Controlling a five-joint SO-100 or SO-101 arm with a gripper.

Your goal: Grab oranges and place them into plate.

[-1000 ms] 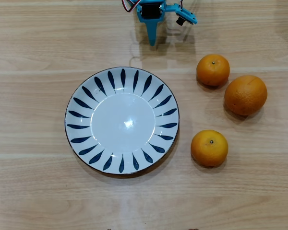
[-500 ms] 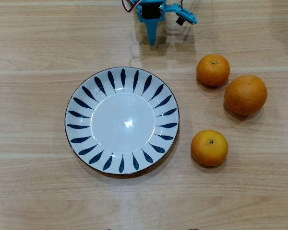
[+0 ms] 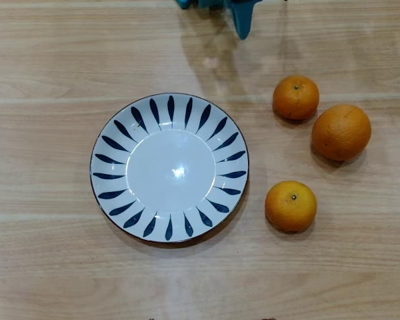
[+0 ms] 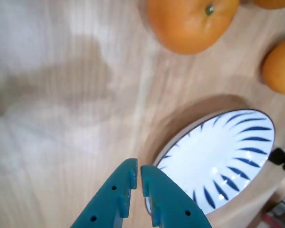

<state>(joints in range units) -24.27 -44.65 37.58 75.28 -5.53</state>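
Three oranges lie on the wooden table right of the plate (image 3: pixel 104 175) in the overhead view: a small one (image 3: pixel 296 97) at the back, a larger one (image 3: pixel 341 132) furthest right, and a small one (image 3: pixel 291 206) nearest the front. The white plate with dark blue strokes holds nothing. My teal gripper (image 3: pixel 244 32) pokes in from the top edge, behind the plate and left of the back orange, touching nothing. In the wrist view the gripper (image 4: pixel 137 167) is shut and holds nothing, above the table beside the plate (image 4: pixel 223 152), with one orange (image 4: pixel 192 21) ahead and another (image 4: pixel 280 66) to the right.
Bare wood surrounds the plate on the left and front. A small dark object (image 4: pixel 282 159) sits at the right edge of the wrist view, beyond the plate.
The gripper has shifted right and back toward the top edge of the overhead view, so less of it shows. The oranges and the plate have not moved.
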